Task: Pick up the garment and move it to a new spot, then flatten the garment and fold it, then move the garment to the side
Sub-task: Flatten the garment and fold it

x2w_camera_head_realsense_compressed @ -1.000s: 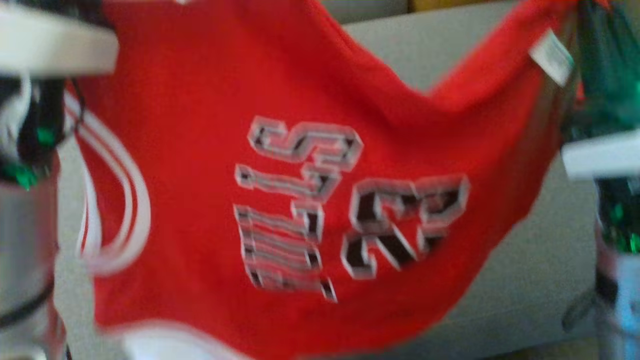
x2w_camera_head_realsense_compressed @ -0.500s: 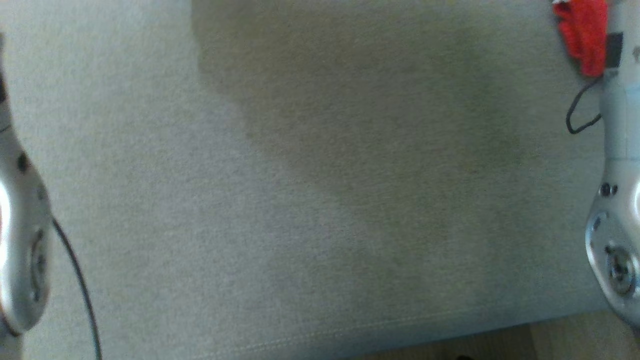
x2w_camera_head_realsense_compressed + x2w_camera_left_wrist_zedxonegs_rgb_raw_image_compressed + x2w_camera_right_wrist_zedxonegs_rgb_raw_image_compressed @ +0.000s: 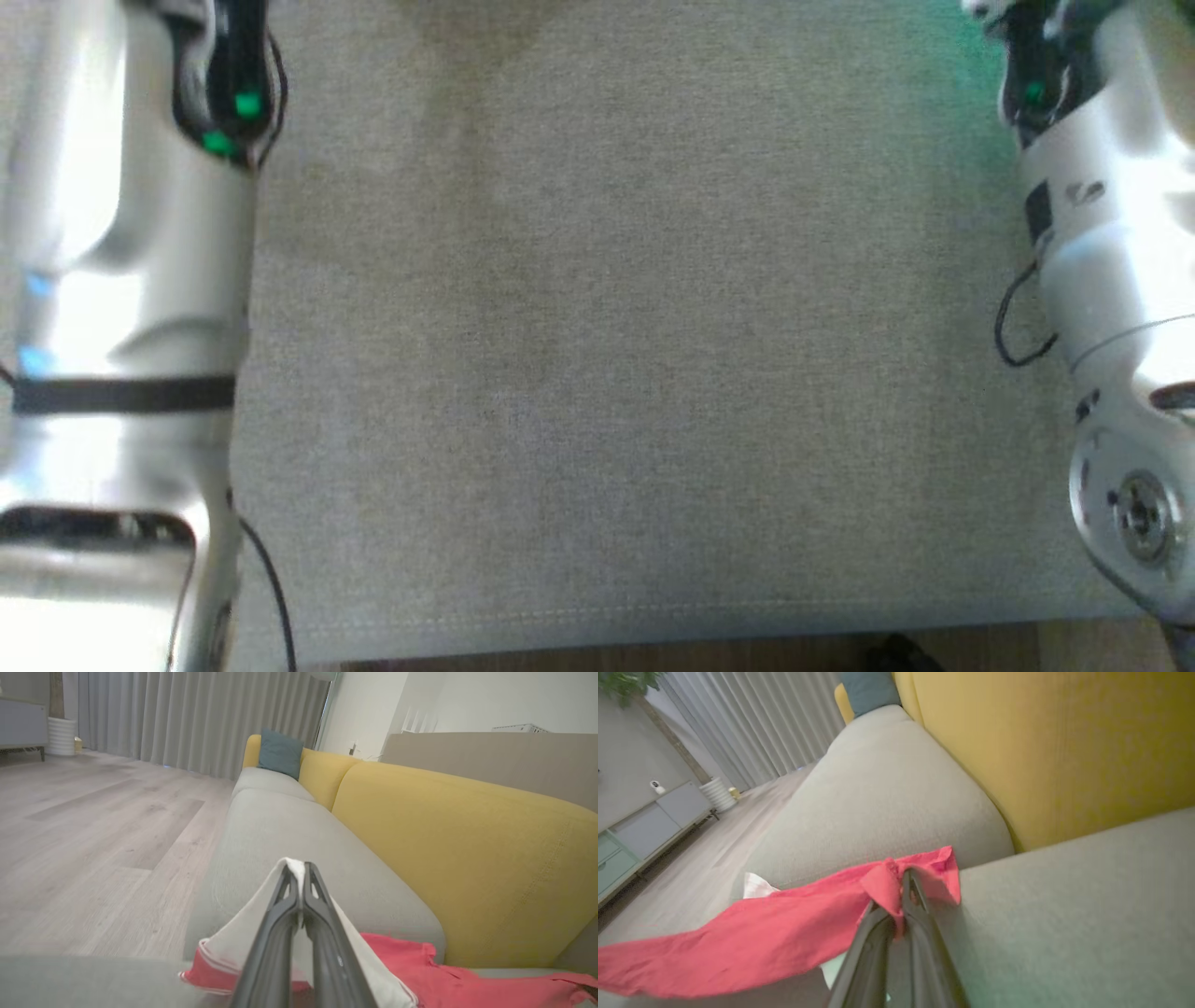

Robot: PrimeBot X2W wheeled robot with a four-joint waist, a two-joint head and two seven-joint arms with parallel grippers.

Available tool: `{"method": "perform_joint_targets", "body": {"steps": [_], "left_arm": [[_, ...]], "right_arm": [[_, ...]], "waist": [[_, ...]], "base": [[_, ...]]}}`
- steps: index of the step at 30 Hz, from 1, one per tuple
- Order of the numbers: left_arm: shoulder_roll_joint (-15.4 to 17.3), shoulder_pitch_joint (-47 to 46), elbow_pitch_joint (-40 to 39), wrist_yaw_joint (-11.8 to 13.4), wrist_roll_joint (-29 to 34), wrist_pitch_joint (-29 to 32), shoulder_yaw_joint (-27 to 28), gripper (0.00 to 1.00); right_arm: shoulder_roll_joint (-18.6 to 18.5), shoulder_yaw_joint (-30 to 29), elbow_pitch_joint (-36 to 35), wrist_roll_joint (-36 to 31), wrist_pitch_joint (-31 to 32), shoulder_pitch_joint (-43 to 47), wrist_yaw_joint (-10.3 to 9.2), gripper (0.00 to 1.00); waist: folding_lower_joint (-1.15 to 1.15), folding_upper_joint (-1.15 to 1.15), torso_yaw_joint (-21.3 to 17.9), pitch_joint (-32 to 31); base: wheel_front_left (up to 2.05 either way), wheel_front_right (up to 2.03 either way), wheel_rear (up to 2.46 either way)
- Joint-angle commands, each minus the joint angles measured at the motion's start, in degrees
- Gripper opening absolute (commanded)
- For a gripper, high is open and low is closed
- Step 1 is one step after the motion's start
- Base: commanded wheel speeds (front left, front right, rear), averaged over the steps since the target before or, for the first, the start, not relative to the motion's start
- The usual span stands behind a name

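The garment is a red jersey (image 3: 420, 975) with a white trim. In the left wrist view my left gripper (image 3: 299, 868) is shut on its white-edged corner, and red cloth trails off to the lower right over the grey sofa seat. My right gripper (image 3: 908, 877) is shut on a bunched red corner. From there the garment (image 3: 761, 938) stretches left in a taut band just above the seat. In the head view my left forearm (image 3: 131, 280) and right forearm (image 3: 1111, 280) reach up along both sides of the bare grey seat cushion (image 3: 616, 327).
A yellow backrest (image 3: 458, 835) rises behind the seat, with a teal cushion (image 3: 280, 753) at the sofa's far end. Wooden floor (image 3: 93, 835) lies beyond the seat's front edge (image 3: 597, 616). A low cabinet (image 3: 644, 830) stands by grey curtains.
A second ago the red garment hung spread across the head view between both grippers. It has since left that view, and both forearms now extend forward over the bare seat.
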Motion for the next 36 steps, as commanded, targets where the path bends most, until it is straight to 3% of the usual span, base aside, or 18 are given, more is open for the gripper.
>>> {"method": "perform_joint_targets", "body": {"steps": [1, 7, 13, 20, 26, 36], "left_arm": [[2.4, 0.5, -4.5, -0.9, -0.7, -0.7, 1.3, 0.00], [3.5, 10.6, -14.5, -1.4, -3.0, -0.9, 2.7, 0.00], [4.7, 24.3, -26.8, 0.0, -4.8, 0.8, 3.8, 0.00], [2.8, 38.8, -35.9, 2.2, -7.2, 1.7, 3.7, 0.00], [1.2, 52.3, -41.9, 4.0, -8.1, 0.8, 2.7, 0.00], [2.1, 69.7, -48.5, 5.3, -6.4, 2.3, -1.6, 0.00]], "right_arm": [[1.3, 1.0, -0.9, 1.4, -1.1, 0.3, -0.05, 0.00], [1.2, 5.5, -2.7, 5.5, -1.9, 3.0, -0.05, 0.00], [-0.3, 10.8, -8.5, 12.8, -1.9, 10.0, -0.05, 0.00], [-3.1, 15.1, -16.7, 19.3, -2.5, 20.4, -0.05, 0.00], [-5.0, 16.2, -24.3, 22.7, -3.0, 31.9, -0.05, 0.00], [-5.8, 14.9, -37.2, 22.6, -2.2, 51.6, -0.05, 0.00]], "waist": [[-0.01, 0.00, 0.0, 0.5], [-0.01, 0.00, -0.9, -0.6], [-0.01, 0.00, -1.9, -3.8], [-0.01, 0.00, -2.0, -8.8], [-0.01, 0.00, -2.1, -14.6], [-0.01, 0.00, -1.4, -24.2]], "base": [[0.00, 0.00, 0.00], [0.00, 0.00, 0.00], [0.00, 0.00, 0.00], [0.00, 0.00, 0.00], [0.00, 0.00, 0.00], [0.00, 0.00, 0.00]]}}
